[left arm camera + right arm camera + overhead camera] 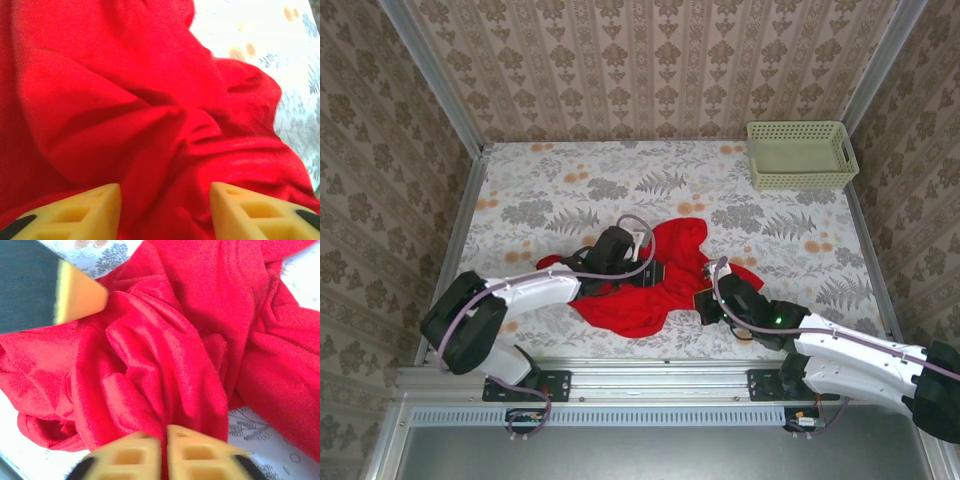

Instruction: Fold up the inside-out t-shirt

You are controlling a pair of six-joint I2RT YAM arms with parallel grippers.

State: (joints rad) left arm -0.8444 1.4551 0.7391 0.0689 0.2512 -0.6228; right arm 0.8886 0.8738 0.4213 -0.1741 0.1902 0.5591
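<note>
Step in hand, by my read: the shirt isn't laid flat yet, so no fold has been made.

Right gripper point(164, 436), nearest the bases: fingers almost together, with a ridge of red cloth pinched between them at the shirt's near-right side.

Left gripper point(165, 192): fingers apart, down over the shirt's left-middle. Cloth lies under and ahead of them, and nothing is held.

Shirt point(640, 290): a crumpled heap on the table point(550, 190), centre-near, between the two grippers. One lobe sticks out far-right, and the folds are twisted together. I can't pick out the hem, collar or sleeves.

Next move, as I see it: the left needs its own pinch on an edge well apart from the right's, then both pull outward to spread the shirt flat. Risk: it grabs several layers and drags the whole heap.

Basket point(796, 126): far-right corner, well apart from the shirt, nothing in it.
</note>
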